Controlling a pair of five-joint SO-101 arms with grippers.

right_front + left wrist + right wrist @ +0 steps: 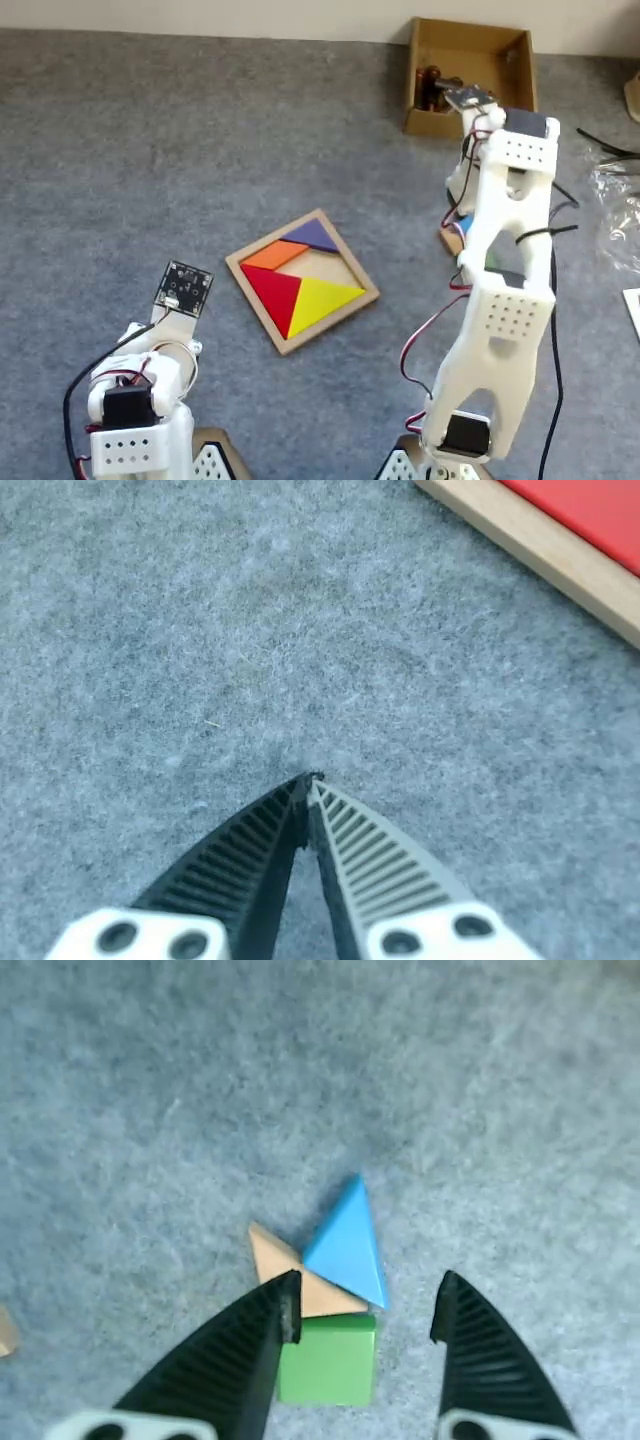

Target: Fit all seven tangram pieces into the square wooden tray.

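The tray [256, 307], mid-bench, holds four pieces [277, 290], part bare. At its 3 o'clock cluster the blue triangle [348, 1245], tan triangle [272, 1255] and green square [328, 1360], the right hand [368, 1305] spread above them. Fetching one looks next, needing a descent and pinch. The left hand [312, 782], tips together, sits at 9 o'clock.
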